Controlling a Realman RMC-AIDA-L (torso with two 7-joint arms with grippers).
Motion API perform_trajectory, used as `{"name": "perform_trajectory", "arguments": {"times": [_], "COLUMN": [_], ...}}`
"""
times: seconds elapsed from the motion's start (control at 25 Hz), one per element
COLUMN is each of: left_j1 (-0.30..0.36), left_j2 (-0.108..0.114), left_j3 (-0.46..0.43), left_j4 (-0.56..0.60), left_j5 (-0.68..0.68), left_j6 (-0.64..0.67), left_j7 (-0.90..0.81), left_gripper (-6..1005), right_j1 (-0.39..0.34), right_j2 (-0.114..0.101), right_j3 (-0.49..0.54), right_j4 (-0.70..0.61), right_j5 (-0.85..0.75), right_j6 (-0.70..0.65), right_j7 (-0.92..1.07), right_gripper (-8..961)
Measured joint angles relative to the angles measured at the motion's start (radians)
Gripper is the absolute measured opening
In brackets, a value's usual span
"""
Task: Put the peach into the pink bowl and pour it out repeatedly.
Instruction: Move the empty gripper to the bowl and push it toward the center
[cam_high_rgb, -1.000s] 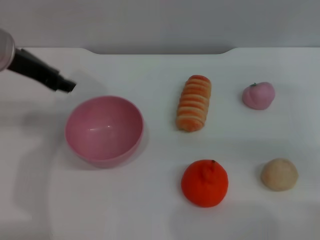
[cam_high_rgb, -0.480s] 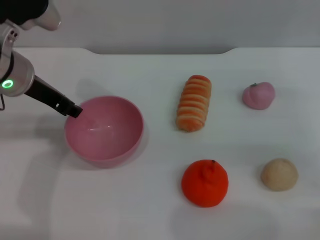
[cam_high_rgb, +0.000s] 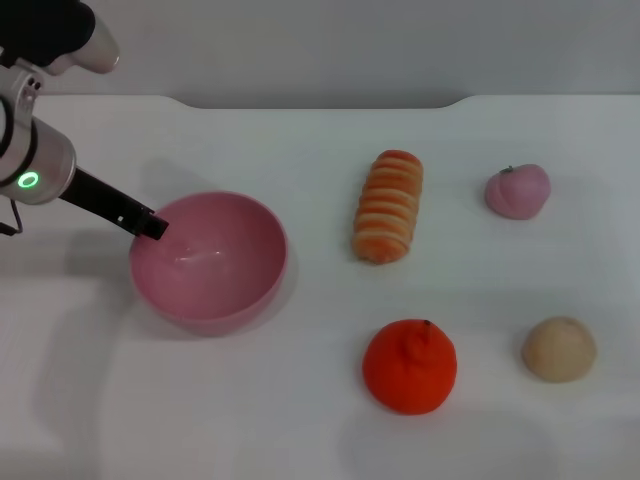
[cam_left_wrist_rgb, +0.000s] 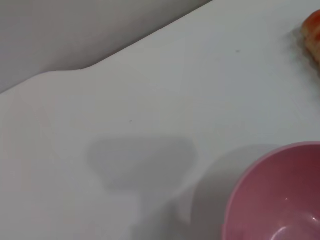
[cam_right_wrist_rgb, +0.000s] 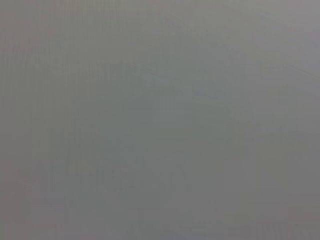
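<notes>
The peach (cam_high_rgb: 517, 191) sits on the far right of the white surface (cam_high_rgb: 300, 420), on its own, with its small stem pointing up and to the left. I judge it a light, hard-skinned toy, smooth and round enough to roll or squirt out of a pinch, so I would close on it across its widest part, low on the body, and not on the stem or the crease.

The pink bowl (cam_high_rgb: 208, 262) stands upright and empty on the left, well apart from the peach. It looks thin, glossy and light; I expect it to slide if nudged, and the rim is the obvious place to take hold for pouring.

My left gripper (cam_high_rgb: 150, 226) is at the bowl's far-left rim, its dark tip right at the edge and the arm reaching in from the left. The jaws are part open; I cannot tell whether the tip touches the rim. The left wrist view only shows part of the bowl and an end of the bread roll over bare surface. The right gripper is not in view.

Between bowl and peach lies a striped bread roll (cam_high_rgb: 388, 205); nearer me are a tangerine (cam_high_rgb: 409, 366) and, to its right, a beige bun (cam_high_rgb: 558, 348). Nothing is in the bowl yet, so I judge the task barely begun.
</notes>
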Motion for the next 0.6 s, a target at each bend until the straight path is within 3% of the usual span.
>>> {"name": "perform_trajectory", "arguments": {"times": [0.6], "left_j1": [0.004], "left_j2": [-0.002], "left_j3": [0.042], "left_j4": [-0.098], "left_j5": [-0.009], "left_j6": [-0.08], "left_j7": [-0.04], "left_gripper": [444], "right_j1": [-0.001], "right_j2": [0.001], "right_j3": [-0.01], "right_j4": [0.0], "right_j5": [0.0], "right_j6": [-0.002], "right_j7": [0.004], "right_gripper": [567]}}
